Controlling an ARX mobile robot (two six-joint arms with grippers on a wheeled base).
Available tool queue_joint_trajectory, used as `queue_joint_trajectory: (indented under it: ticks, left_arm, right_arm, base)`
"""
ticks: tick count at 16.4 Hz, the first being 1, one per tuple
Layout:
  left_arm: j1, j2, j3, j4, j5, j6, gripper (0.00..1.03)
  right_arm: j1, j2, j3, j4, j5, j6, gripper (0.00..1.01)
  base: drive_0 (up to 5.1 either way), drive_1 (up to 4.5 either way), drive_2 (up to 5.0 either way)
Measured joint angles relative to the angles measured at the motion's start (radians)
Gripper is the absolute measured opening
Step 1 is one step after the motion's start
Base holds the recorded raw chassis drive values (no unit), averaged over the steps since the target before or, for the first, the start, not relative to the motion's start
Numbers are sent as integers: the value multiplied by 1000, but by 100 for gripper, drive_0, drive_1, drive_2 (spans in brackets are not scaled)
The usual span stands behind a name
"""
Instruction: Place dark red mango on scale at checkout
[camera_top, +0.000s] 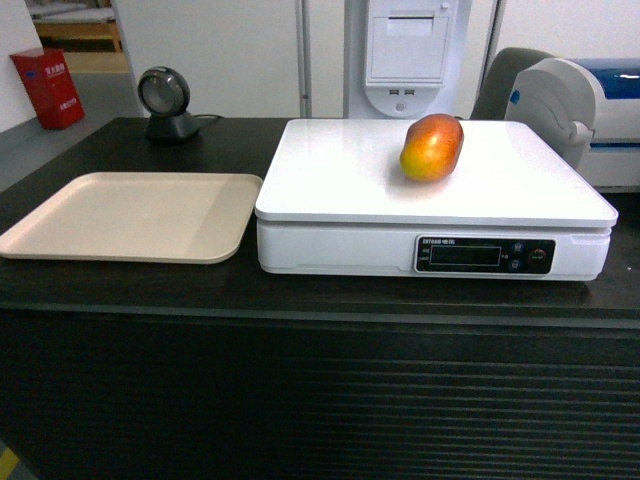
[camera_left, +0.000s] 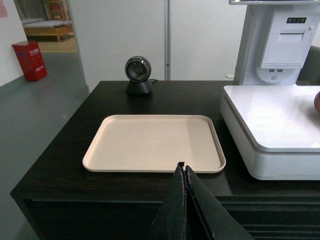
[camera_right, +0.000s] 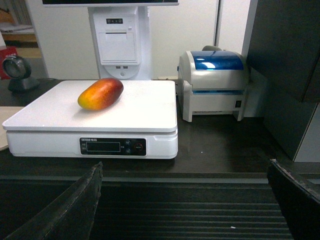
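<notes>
Near the counter (camera_top: 300, 300) edge, the left claw (camera_left: 182, 172) is pinched tight and holds nothing, while the right claw (camera_right: 185, 200) gapes wide. Farther back, the mango (camera_top: 431, 147) lies on the scale (camera_top: 330, 190), beside a tray (camera_top: 130, 215).

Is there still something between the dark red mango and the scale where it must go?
No, nothing visible: the dark red mango already lies on the white platform of the scale, with no gripper touching it.
</notes>
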Motion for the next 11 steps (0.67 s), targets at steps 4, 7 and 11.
queue_joint_trajectory:
  ticks: [4, 7, 11]
  left_arm:
    - [0, -137, -62, -76, 0, 0, 2]
    - [0, -243, -91, -153, 0, 0, 2]
    - [0, -348, -128, -212, 0, 0, 2]
  right_arm:
    - [0, 0, 0, 0, 0, 0, 98]
    - [0, 0, 0, 0, 0, 0, 98]
    - [0, 0, 0, 0, 0, 0, 98]
  base:
    - [0, 0, 0]
    - [0, 0, 0]
    - [0, 0, 0]
